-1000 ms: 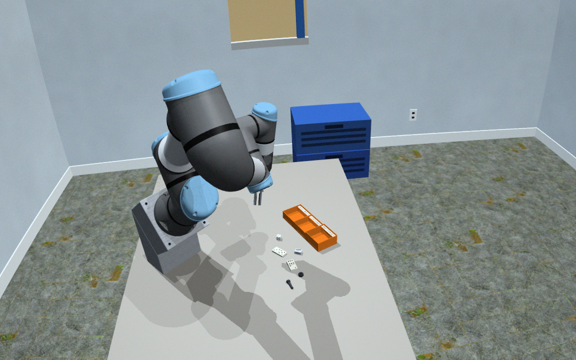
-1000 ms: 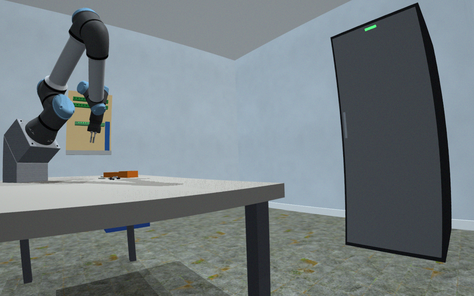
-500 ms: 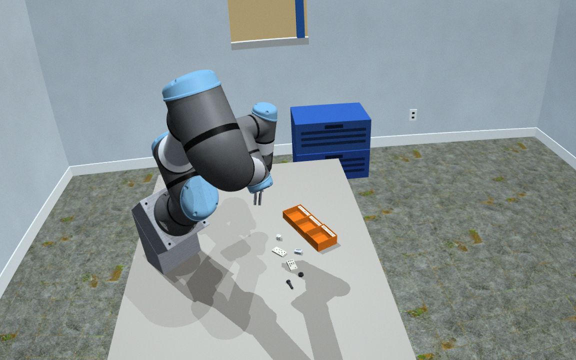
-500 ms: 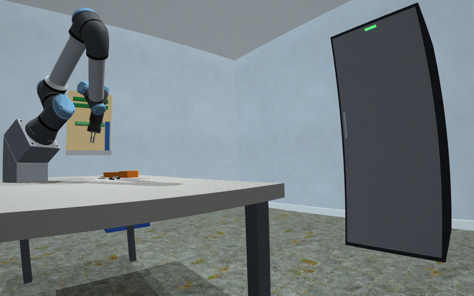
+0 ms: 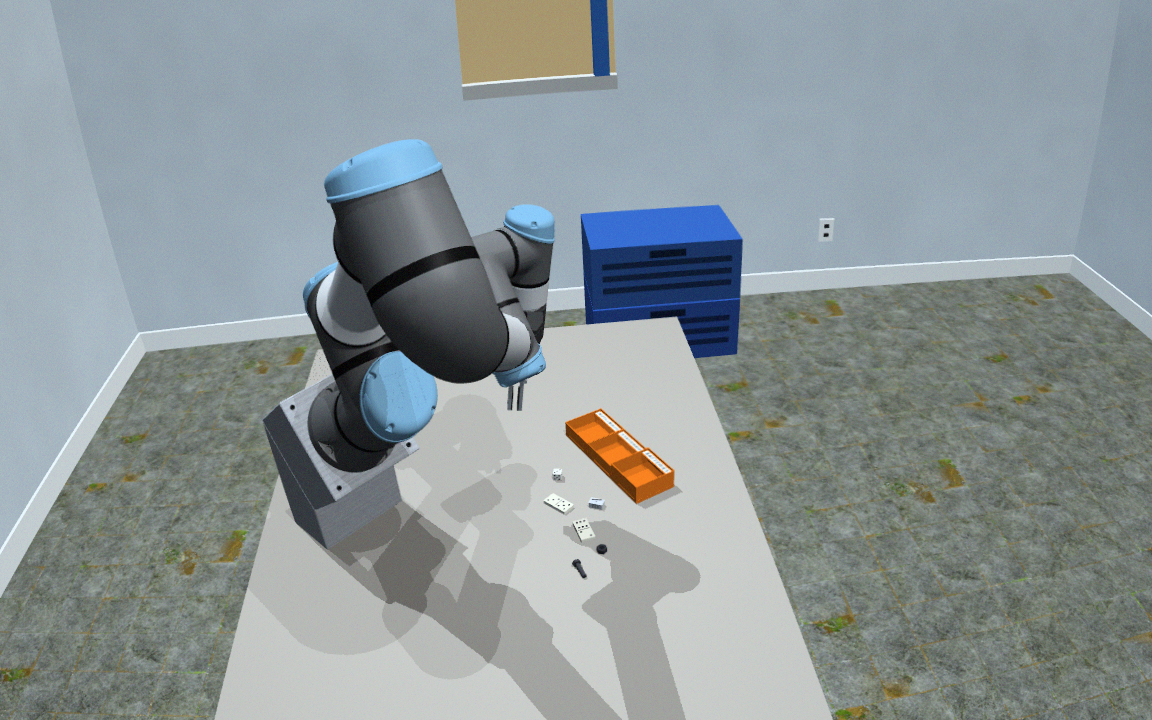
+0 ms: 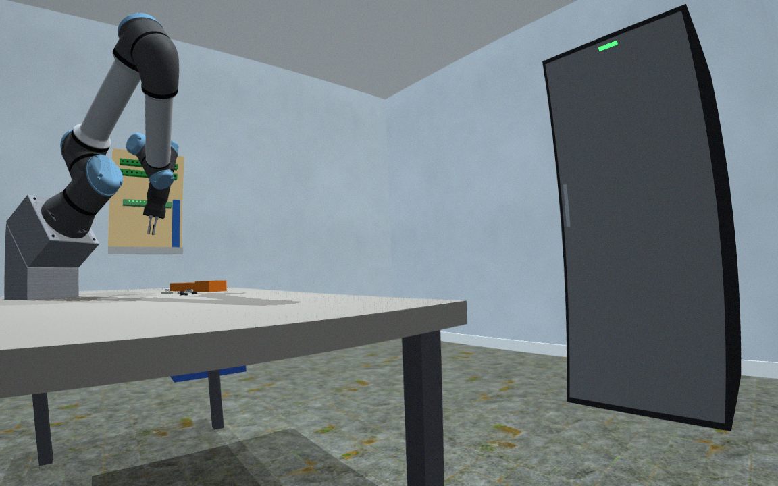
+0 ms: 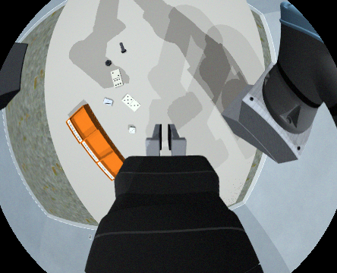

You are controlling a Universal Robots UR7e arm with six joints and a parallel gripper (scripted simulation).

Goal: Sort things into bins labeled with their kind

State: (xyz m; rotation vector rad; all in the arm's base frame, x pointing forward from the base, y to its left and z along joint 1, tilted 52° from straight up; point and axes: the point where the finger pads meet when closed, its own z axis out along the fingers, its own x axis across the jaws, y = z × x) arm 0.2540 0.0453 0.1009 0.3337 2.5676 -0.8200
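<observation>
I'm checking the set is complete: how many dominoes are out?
2: one lies flat near the die; the other near the black disc.

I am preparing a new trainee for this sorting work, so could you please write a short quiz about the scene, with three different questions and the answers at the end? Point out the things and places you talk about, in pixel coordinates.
1. Into how many compartments is the orange bin unit (image 5: pixel 653 488) (image 6: pixel 211 285) (image 7: pixel 96 127) divided?
A) two
B) three
C) five

2. True or false: the gripper (image 5: pixel 516 396) (image 6: pixel 152 225) (image 7: pixel 165 132) is holding a domino between its fingers.

3. Fill in the missing colour: the bolt (image 5: pixel 579 568) (image 7: pixel 123 48) and the small round piece (image 5: pixel 601 548) (image 7: pixel 108 63) on the table (image 5: pixel 705 626) (image 6: pixel 210 347) are both ____.

Key: 1. B; 2. false; 3. black
</observation>
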